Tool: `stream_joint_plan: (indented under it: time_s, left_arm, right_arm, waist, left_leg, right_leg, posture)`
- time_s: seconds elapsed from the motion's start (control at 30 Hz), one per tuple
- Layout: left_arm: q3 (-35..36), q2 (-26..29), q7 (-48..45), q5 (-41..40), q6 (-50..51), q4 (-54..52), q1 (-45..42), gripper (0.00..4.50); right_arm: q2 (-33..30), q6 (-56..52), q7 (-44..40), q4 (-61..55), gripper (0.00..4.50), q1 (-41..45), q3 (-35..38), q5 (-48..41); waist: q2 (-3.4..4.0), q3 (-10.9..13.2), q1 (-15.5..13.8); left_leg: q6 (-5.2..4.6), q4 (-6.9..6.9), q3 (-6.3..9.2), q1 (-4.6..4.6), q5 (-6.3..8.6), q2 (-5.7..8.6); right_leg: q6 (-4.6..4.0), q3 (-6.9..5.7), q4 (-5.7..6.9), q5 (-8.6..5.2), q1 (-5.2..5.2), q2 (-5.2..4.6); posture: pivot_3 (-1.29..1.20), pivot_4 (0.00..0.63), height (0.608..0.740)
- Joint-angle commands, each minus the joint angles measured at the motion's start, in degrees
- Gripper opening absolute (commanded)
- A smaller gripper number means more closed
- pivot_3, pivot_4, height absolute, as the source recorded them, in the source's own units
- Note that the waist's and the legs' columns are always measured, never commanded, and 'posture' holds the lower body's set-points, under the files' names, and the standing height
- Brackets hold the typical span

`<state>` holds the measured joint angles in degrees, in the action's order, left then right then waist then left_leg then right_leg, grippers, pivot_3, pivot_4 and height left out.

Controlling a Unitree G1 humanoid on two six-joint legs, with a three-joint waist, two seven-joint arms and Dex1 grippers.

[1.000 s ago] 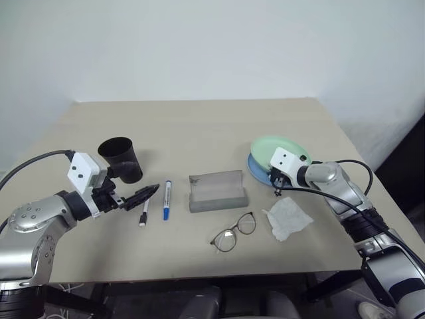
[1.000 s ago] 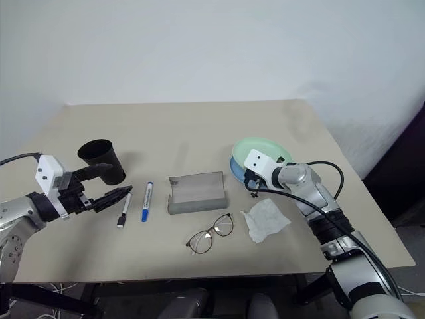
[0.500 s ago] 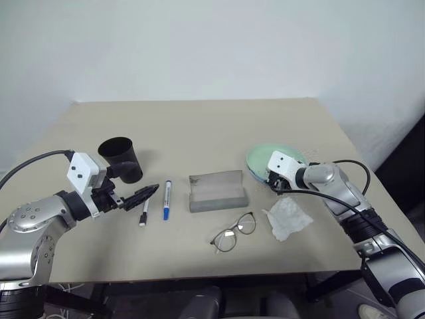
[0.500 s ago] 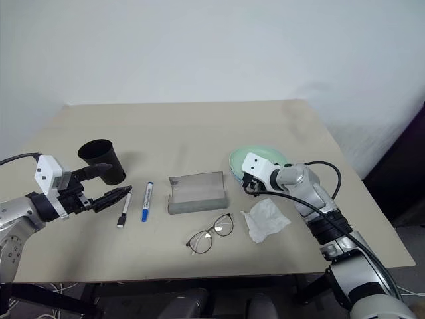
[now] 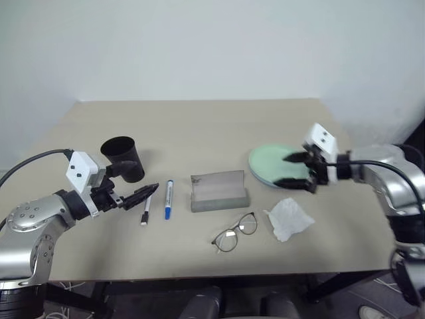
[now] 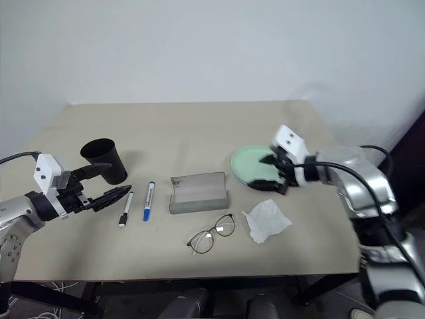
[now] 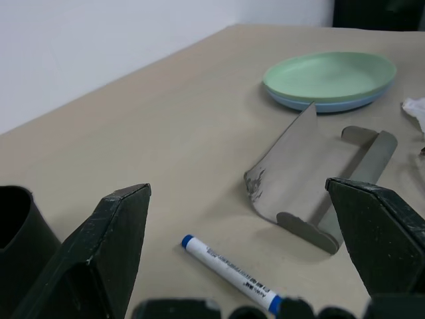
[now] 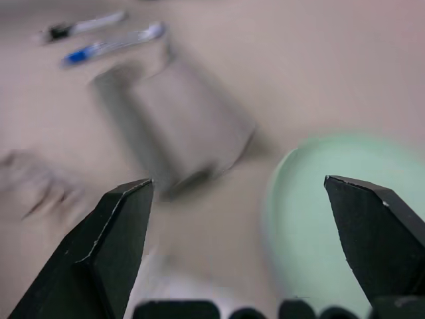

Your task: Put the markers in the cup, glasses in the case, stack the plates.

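Observation:
The mint green plate (image 5: 269, 160) lies flat on the light blue plate (image 7: 312, 106) at the table's right. My right gripper (image 5: 288, 170) hovers open just over the green plate's near right rim, holding nothing. On the left stands the black cup (image 5: 123, 158). My left gripper (image 5: 136, 188) is open and empty beside the cup, its tips near the black-capped marker (image 5: 144, 212). The blue-capped marker (image 5: 167, 199) lies next to that one. The grey case (image 5: 219, 191) stands open in the middle. In front of it, the glasses (image 5: 234, 232) rest folded on the table.
A crumpled white tissue (image 5: 287, 218) lies in front of the plates, right of the glasses. The tan table (image 5: 199, 126) has bare room across its back half. A white wall rises behind it.
My right gripper let go of the green plate, opened wide and drew back to the right and up. The green plate settled from tilted to flat on the blue one. The left arm stayed still.

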<state>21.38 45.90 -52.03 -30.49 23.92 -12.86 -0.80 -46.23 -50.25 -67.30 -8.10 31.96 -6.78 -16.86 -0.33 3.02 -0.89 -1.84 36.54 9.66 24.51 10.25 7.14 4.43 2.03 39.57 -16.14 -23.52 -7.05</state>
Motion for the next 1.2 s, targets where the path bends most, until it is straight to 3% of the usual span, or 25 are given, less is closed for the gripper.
stream_joint_plan:
  time_s: [0.03, 0.3, 0.57, 0.97, 1.07, 1.2]
  left_arm:
    - [1.4, 0.9, -0.4, -1.0, -0.4, -1.1, -1.3, 4.50]
    - [1.2, 0.9, -0.9, -1.2, 0.0, -1.4, -1.5, 4.50]
    - [0.9, 0.7, -1.6, -1.1, -0.3, -1.9, -1.5, 4.50]
    - [1.6, 0.7, -1.6, -1.3, 0.1, -2.6, -0.6, 4.50]
    - [1.6, 0.7, -1.5, -1.2, 0.0, -2.6, -0.6, 4.50]
    - [1.6, 0.6, -1.4, -1.1, -0.1, -2.5, -0.6, 4.50]
  right_arm:
    - [-3.4, -1.7, -1.3, -3.9, 4.45, -2.7, 1.9, -3.0]
    - [-5.8, -4.6, 3.8, -4.9, 4.45, -9.6, 1.3, -3.0]
    - [-2.7, -6.8, 9.6, -1.6, 4.45, -10.4, -0.8, -2.3]
    - [-3.2, -6.5, 11.0, -2.3, 4.45, -12.5, -3.8, -2.3]
    - [-3.4, -5.8, 10.6, -3.1, 3.88, -12.9, -4.5, -2.3]
    - [-3.3, -4.8, 10.8, -3.2, 2.56, -12.6, -4.5, -2.3]
  waist:
    - [0.03, 0.0, 0.2]
    - [0.02, 0.0, 0.2]
    - [-0.01, 0.0, 0.2]
    - [-0.02, 0.0, 0.2]
    - [-0.02, 0.0, 0.2]
    - [-0.02, 0.0, 0.2]
  left_leg:
    - [0.00, -0.04, -0.02, 0.00, 0.00, 0.00]
    - [-0.02, -0.07, -0.38, 0.04, 0.01, -0.09]
    - [-0.11, -0.07, -0.72, 0.02, 0.06, -0.13]
    - [-0.19, -0.03, -0.96, 0.02, 0.11, -0.13]
    - [-0.20, -0.01, -0.97, 0.02, 0.11, -0.13]
    - [-0.21, -0.01, -0.98, 0.02, 0.12, -0.13]
  right_leg:
    - [0.00, 0.01, 0.00, 0.00, -0.01, -0.04]
    - [0.00, 0.07, 0.01, -0.01, -0.16, -0.25]
    - [0.04, -0.22, 0.03, 0.00, -0.14, -0.66]
    - [0.20, -0.32, 0.03, 0.09, -0.17, -0.84]
    - [0.21, -0.32, 0.03, 0.09, -0.18, -0.85]
    - [0.21, -0.33, 0.03, 0.09, -0.18, -0.86]
  posture:
    - [0.00, 0.000, 0.683]
    - [0.00, 0.000, 0.683]
    - [0.00, 0.000, 0.683]
    - [0.00, 0.000, 0.683]
    - [0.00, 0.000, 0.683]
    - [0.00, 0.000, 0.683]
